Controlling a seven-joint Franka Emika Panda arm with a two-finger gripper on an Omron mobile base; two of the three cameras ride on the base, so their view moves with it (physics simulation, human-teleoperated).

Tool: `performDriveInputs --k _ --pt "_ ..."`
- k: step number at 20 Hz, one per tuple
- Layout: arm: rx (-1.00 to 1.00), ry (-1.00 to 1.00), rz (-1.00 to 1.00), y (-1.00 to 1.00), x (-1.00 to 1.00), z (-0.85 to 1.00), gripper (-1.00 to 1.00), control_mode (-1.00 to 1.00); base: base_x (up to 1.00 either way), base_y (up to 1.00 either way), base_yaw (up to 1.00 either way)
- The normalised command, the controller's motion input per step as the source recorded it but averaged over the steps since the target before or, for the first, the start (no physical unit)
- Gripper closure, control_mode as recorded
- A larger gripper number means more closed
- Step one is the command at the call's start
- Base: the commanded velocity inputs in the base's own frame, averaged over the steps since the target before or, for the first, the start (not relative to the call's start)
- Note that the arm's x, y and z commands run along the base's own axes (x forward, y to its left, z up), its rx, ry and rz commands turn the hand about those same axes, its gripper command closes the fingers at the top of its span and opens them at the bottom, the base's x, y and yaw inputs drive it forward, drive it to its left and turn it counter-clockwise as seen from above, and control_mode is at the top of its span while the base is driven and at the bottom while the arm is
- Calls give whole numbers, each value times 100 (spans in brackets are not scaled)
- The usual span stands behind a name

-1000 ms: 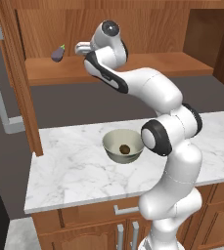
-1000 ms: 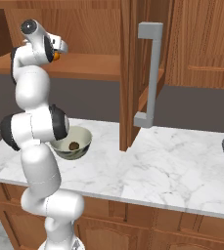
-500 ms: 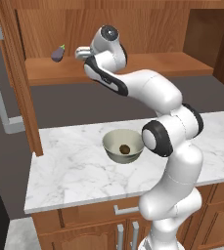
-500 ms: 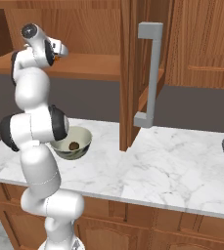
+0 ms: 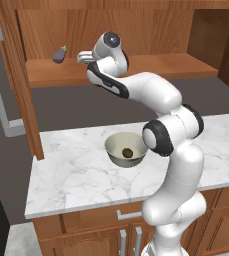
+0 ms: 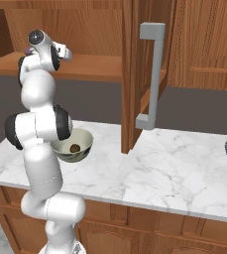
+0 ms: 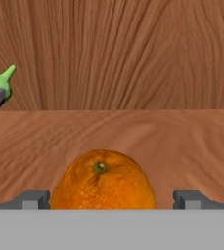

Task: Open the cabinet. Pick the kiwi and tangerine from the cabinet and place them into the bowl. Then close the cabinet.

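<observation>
Wide-open gripper (image 7: 111, 200) straddles the tangerine (image 7: 103, 179) on the wooden cabinet (image 5: 151, 65) shelf, seemingly ungripped

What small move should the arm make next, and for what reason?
Probably close the fingers on the tangerine. In the hand view they stand open, one on each side of the fruit, which lies on the cabinet shelf. The kiwi already lies in the bowl, so the tangerine is what remains to be picked.
</observation>
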Motion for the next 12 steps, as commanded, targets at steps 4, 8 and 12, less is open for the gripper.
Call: performDriveInputs --k 4,8,12 --pt "0 0 0 0 43 -3 -100 -100 0 0 0" --pt "0 0 0 7 36 -7 100 -100 0 0 0" --pt "0 0 0 5 4 -1 100 -100 0 0 0"
